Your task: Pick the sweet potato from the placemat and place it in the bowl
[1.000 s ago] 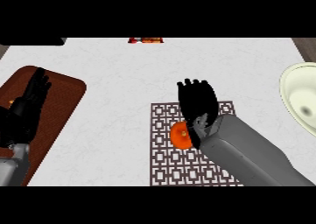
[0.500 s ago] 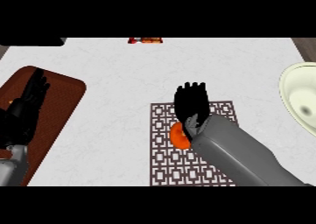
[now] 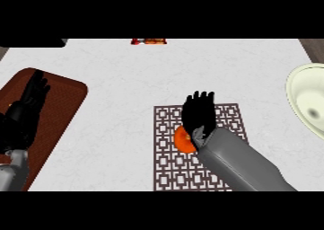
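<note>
White marbled counter (image 3: pixel 124 67): the orange sweet potato (image 3: pixel 182 140) sits on the brown lattice placemat (image 3: pixel 171 175), half under the right hand (image 3: pixel 199 114), fingers straight and holding nothing, cream bowl (image 3: pixel 310 108) far right, left hand (image 3: pixel 28 105) resting open.

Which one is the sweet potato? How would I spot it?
Find the white counter, then the brown lattice placemat near its middle. The sweet potato is the orange lump on the placemat's left part, partly hidden by the black right hand. It is the only orange thing on that mat.
</note>
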Robot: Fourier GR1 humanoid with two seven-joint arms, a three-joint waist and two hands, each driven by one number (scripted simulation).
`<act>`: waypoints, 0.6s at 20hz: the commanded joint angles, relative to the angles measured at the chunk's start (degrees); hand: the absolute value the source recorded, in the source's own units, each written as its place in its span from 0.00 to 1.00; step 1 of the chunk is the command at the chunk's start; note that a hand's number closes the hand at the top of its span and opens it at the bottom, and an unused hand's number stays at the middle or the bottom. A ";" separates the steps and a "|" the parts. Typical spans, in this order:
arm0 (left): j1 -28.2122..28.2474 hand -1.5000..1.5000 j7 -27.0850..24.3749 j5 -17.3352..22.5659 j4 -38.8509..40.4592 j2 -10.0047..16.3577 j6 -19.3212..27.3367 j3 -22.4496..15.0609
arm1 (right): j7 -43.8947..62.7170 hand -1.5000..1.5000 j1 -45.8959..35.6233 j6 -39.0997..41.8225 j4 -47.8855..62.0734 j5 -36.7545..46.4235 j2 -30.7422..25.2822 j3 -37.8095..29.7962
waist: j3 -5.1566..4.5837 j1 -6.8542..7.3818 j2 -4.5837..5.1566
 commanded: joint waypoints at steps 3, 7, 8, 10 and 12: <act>0.88 0.50 -2.68 -1.52 2.70 -1.46 -1.11 1.36 | 4.39 0.00 6.17 1.90 -1.48 4.23 0.72 -1.02 | -0.01 -0.27 0.01; 1.77 0.50 -0.88 -2.72 0.10 -2.69 -1.59 1.27 | 1.95 0.00 6.23 3.90 -3.20 6.79 1.08 -4.33 | 0.00 -0.06 -0.01; -2.32 0.50 0.56 -1.81 2.32 -1.33 -3.36 2.83 | -0.59 0.00 3.28 1.48 2.50 8.16 2.43 -5.40 | 0.01 0.04 0.10; -0.32 0.50 -1.92 -0.64 2.96 -0.76 -5.49 4.60 | -0.40 0.00 8.09 -2.32 2.20 11.48 3.30 -2.22 | 0.00 0.06 0.11; 2.49 0.50 -1.67 -3.88 -0.29 -5.12 -1.77 1.58 | -1.59 0.00 8.19 -1.12 0.73 12.49 2.47 -4.25 | 0.01 0.04 0.06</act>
